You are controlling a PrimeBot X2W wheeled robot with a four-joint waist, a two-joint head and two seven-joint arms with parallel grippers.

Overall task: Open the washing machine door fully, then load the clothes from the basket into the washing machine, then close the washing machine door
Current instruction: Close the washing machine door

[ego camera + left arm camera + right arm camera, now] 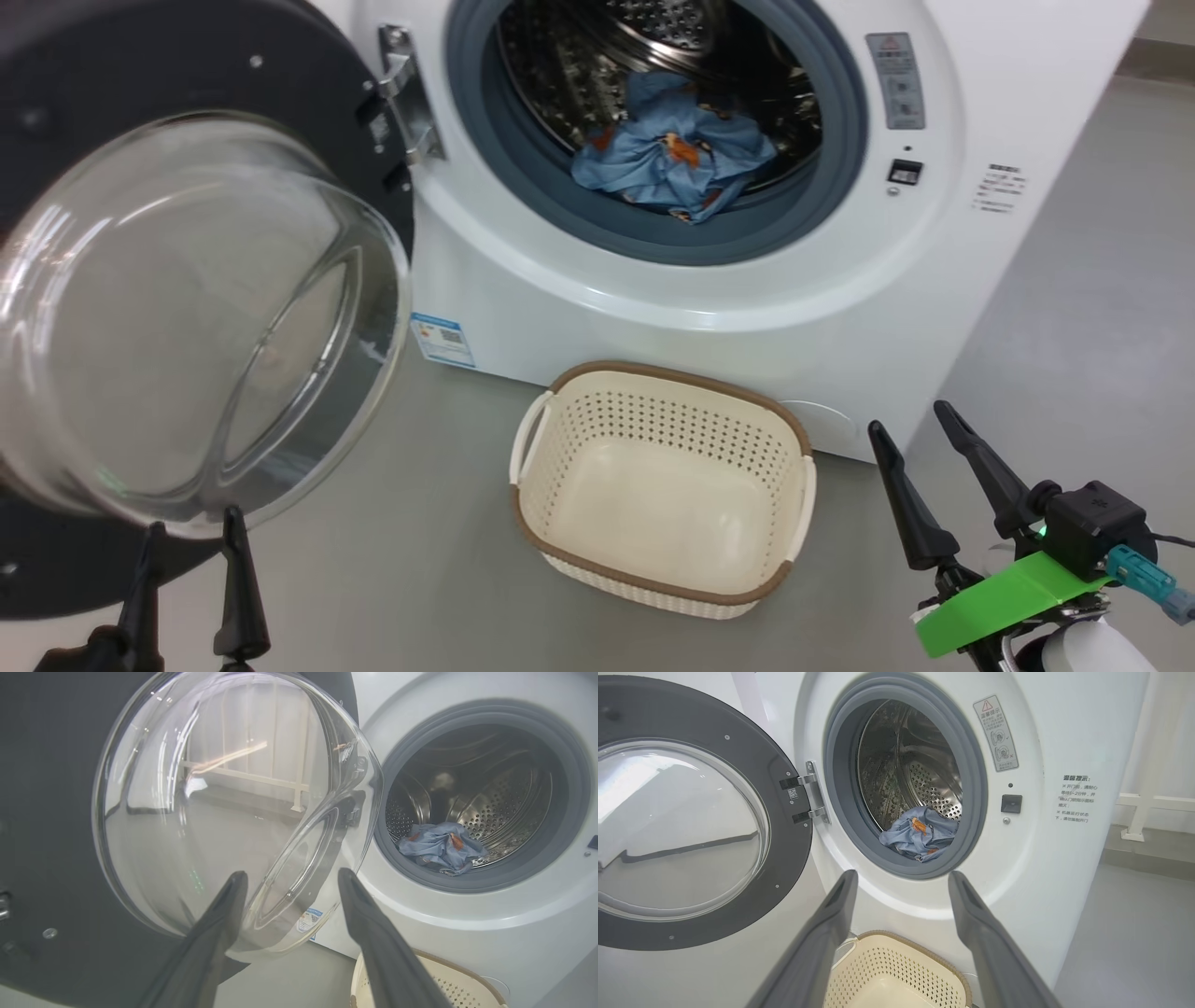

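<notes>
Door hangs open; clothes lie at the drum's front edge; left gripper and right gripper both gape wide.

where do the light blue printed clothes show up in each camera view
Head view: light-blue printed fabric clothes at upper centre.
Left wrist view: clothes right of centre.
Right wrist view: clothes near the middle.
Shared landmark: the grey rubber gasket ring; in every view the clothes sit just inside its lower part.
</notes>
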